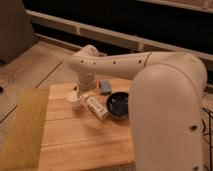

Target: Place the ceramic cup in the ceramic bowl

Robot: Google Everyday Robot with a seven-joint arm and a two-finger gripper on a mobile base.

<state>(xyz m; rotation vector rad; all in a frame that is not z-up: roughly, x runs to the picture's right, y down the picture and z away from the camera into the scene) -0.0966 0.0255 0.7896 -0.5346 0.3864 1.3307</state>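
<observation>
Gripper (77, 93): hangs at the end of the wrist, pointing down, right over the ceramic cup (75, 102). I cannot tell from my feed whether it is clenched or released.
Ceramic cup: small and cream-white, upright on the wooden table (85, 145) toward its far left, outside the ceramic bowl (119, 106). I cannot see into it.
Ceramic bowl: black and glossy, right of the cup and apart from it. I read faint pale marks inside.
White bottle (96, 108): lies on its side, slanted, between cup and bowl.
Bluish object (106, 86): small, behind the bottle, near the table's far edge.
Yellow mat (22, 127): runs along the table's left side.
Arm (165, 95): bulky and white, enters from the right foreground, reaches left, then bends down at the wrist.
</observation>
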